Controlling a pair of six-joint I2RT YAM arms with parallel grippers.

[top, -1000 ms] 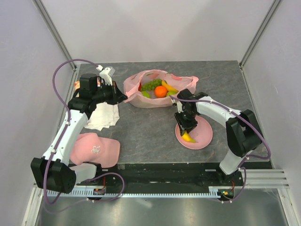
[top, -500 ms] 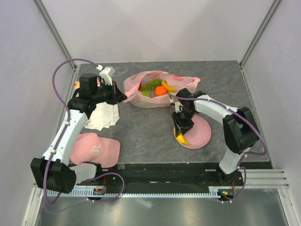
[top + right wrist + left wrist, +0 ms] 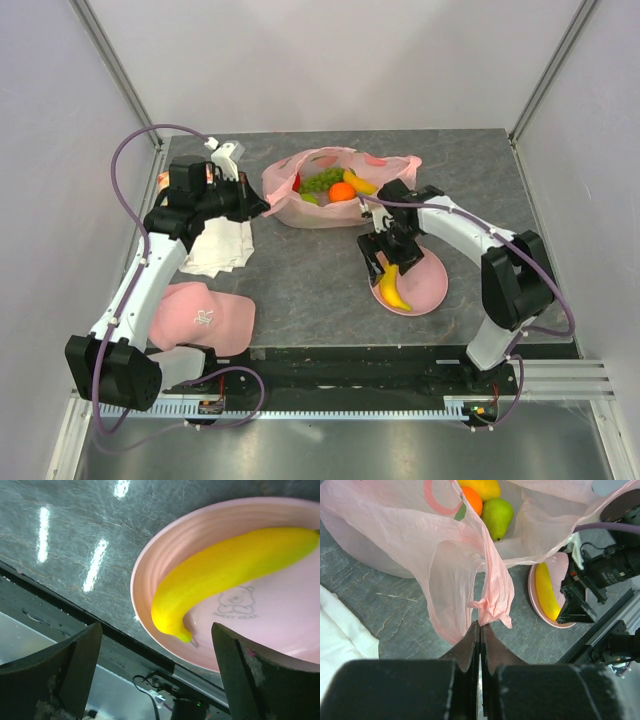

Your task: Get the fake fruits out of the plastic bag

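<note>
Cap, pink w/ logo, lies at the near table edge, well left of the plate. Plate is pink and round; banana lies flat in its left half, one tip toward the near rim. R gripper hangs just above the plate's left rim, fingers spread wide, gripping nothing; banana shows btwn them, untouched. White cloth lies far left of the plate, beyond the cap. L gripper, farther back and left of the plate, is clenched on a twisted fold of the plastic bag. Bag sits behind the plate, slightly left, mouth open. Inside it: orange, green fruit, yellow fruit, plus sth red at the wall farthest from the plate, too small to tell.
</note>
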